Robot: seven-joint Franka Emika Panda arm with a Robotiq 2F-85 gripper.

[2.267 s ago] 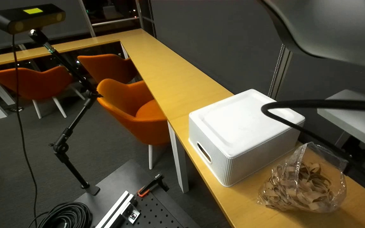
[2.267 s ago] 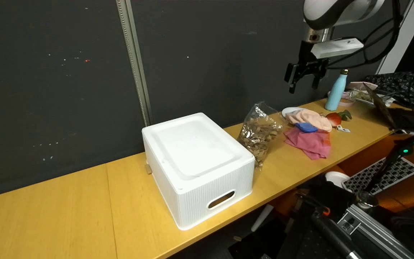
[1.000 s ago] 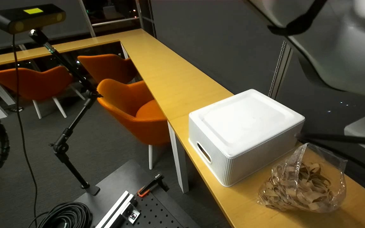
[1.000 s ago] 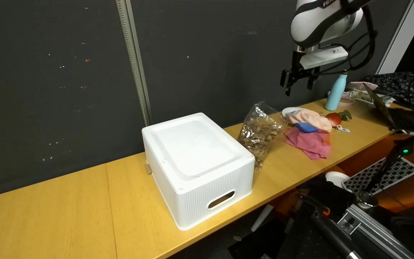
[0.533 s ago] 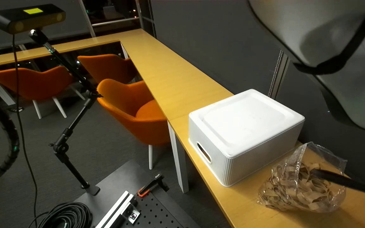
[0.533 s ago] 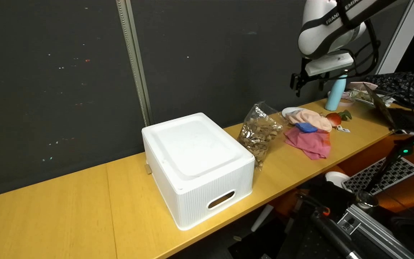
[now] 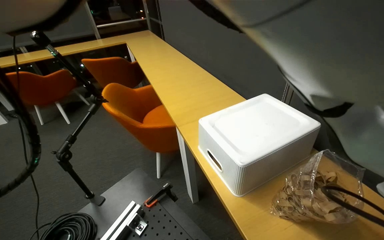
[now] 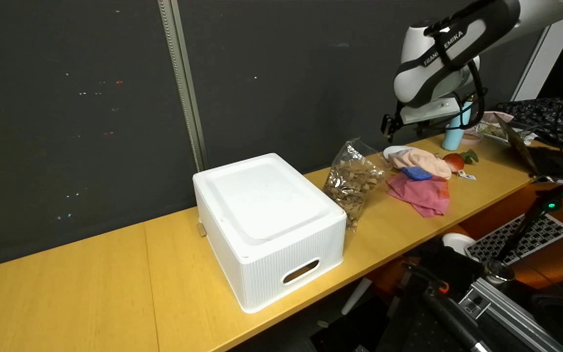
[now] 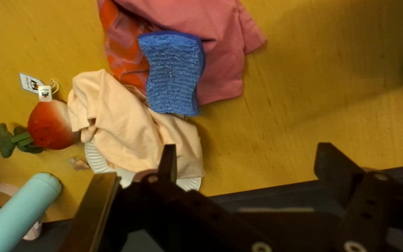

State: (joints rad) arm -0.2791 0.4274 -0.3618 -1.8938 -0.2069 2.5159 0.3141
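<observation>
My pincer [image 9: 247,150] is released: its two fingers [image 9: 334,168] are spread wide apart and grip nothing. In the wrist view the worktop [image 9: 275,115] shows through the space between them. In an exterior view the pincer [image 8: 405,134] hangs above that worktop, with a visible gap below it, and I see no contact.

I read the clock from the middle of that spread in the wrist view. The peach cloth [image 9: 128,122] is nearest, between nine and ten o'clock, crumpled over the plate [image 9: 94,157], whose white rim shows from eight to nine. My finger on the nine o'clock side hides part of both here. The sponge [image 9: 173,73] lies between ten and eleven, on the pink cloth [image 9: 227,63], its lower end meeting the peach cloth. The pink cloth spreads towards half past eleven. Farther off at nine is the toy [image 9: 52,122], its green leaves pointing away from me, just beside the peach cloth; at half past eight is the bottle [image 9: 18,213].

From where I hang in an exterior view, the bag [image 8: 352,188] of brown strips is at half past seven and the white box [image 8: 271,200], just beside it, at eight.
</observation>
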